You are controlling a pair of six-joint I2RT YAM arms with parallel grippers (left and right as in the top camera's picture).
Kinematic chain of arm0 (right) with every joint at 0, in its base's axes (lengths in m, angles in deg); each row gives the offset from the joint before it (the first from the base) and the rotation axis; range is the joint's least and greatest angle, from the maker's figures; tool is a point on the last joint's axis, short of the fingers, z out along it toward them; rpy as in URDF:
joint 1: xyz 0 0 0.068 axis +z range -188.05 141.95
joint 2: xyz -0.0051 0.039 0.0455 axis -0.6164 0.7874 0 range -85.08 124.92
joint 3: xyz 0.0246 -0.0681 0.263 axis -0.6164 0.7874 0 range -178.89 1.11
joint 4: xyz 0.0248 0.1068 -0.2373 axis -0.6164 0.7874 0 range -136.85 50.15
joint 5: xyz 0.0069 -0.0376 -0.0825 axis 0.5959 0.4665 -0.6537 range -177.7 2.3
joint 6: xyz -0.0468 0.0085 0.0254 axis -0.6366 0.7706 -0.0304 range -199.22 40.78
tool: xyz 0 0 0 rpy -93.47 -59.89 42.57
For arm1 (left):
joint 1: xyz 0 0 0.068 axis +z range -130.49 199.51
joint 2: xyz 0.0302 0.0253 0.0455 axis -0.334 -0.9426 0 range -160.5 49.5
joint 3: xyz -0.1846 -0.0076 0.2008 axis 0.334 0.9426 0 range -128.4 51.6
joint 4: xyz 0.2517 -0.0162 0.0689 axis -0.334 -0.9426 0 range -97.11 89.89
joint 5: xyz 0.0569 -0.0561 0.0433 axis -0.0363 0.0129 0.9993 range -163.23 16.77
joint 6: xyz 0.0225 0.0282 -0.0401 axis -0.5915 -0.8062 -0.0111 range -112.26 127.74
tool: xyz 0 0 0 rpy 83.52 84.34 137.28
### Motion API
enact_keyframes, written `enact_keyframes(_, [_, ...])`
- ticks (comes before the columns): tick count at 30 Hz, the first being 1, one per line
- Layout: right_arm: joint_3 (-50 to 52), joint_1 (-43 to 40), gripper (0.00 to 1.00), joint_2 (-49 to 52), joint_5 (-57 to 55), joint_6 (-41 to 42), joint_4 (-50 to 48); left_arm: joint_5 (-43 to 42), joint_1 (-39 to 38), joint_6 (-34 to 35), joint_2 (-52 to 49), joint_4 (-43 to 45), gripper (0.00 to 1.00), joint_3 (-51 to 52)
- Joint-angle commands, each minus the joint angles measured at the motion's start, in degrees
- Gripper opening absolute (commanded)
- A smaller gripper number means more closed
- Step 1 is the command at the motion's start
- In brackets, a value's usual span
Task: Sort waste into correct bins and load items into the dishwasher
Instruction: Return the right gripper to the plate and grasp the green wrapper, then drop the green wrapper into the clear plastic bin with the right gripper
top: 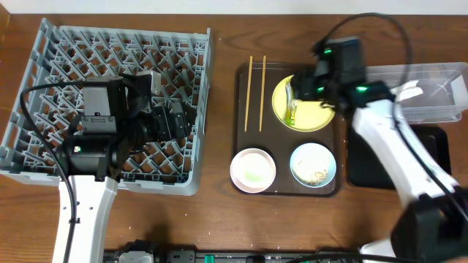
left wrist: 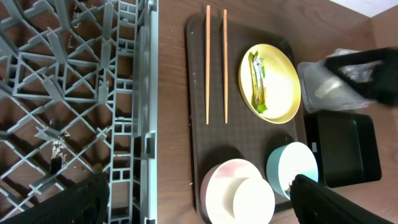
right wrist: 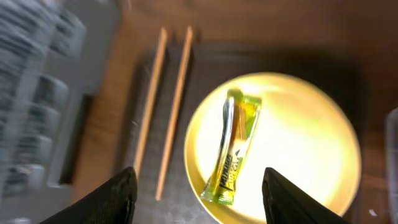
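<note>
The green-and-yellow wrapper (top: 292, 106) lies on the yellow plate (top: 322, 113), which sits at the back right of the dark-brown tray. My right gripper (top: 303, 84) hovers open above the wrapper (right wrist: 233, 149) and the plate (right wrist: 298, 137), its fingers (right wrist: 199, 186) either side, not touching. The white bowl (top: 253, 169) holds something pale green (left wrist: 252, 200). The light-blue bowl (top: 313, 164) holds pale crumbs. My left gripper (top: 174, 120) is open and empty over the right side of the grey dish rack (top: 44, 51). The clear tub (top: 431, 91) and black tray (top: 431, 157) are at the right.
Two wooden chopsticks (top: 257, 91) lie side by side on the dark-brown serving tray (top: 241, 109), left of the plate. Bare wooden table shows between rack and tray and along the front edge. My right arm crosses over the clear tub.
</note>
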Motion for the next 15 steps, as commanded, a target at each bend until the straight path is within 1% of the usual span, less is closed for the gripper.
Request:
enact_keyframes(1, [0.94,2.45,0.68,6.29,-11.56,0.72,-1.03,-0.76,0.35,0.07,-0.02,-0.15,0.94,-1.20])
enact_keyframes(2, [0.94,2.82,0.72,8.09,-11.85,1.33,-2.12,-0.76,0.35,0.07,-0.02,-0.15,0.94,-1.18])
enact_keyframes(4, [0.94,3.15,0.73,11.74,-11.50,1.33,-5.14,-0.76,0.35,0.04,-0.02,-0.15,0.94,-1.18])
enact_keyframes(7, [0.92,3.28,0.69,17.09,-11.50,2.67,-8.61,-0.74,0.35,0.04,-0.02,-0.15,0.94,-1.20])
enact_keyframes(8, [0.94,3.28,0.66,18.32,-11.50,3.28,-9.07,-0.76,0.35,0.04,-0.02,-0.15,0.94,-1.20])
enact_keyframes(10, [0.92,3.19,0.54,20.26,-11.76,4.15,-9.49,-0.74,0.35,0.04,-0.02,-0.15,0.94,-1.18])
enact_keyframes(11, [0.92,3.04,0.44,20.79,-11.74,4.13,-9.68,-0.74,0.35,0.04,-0.02,-0.15,0.95,-1.18])
enact_keyframes(13, [0.90,2.67,0.18,20.83,-11.47,4.28,-9.62,-0.76,0.35,0.04,-0.02,-0.15,0.94,-1.20])
enact_keyframes(15, [0.76,2.29,0.02,19.58,-10.05,4.28,-9.20,-0.76,0.35,0.04,-0.02,-0.15,0.95,-1.18])
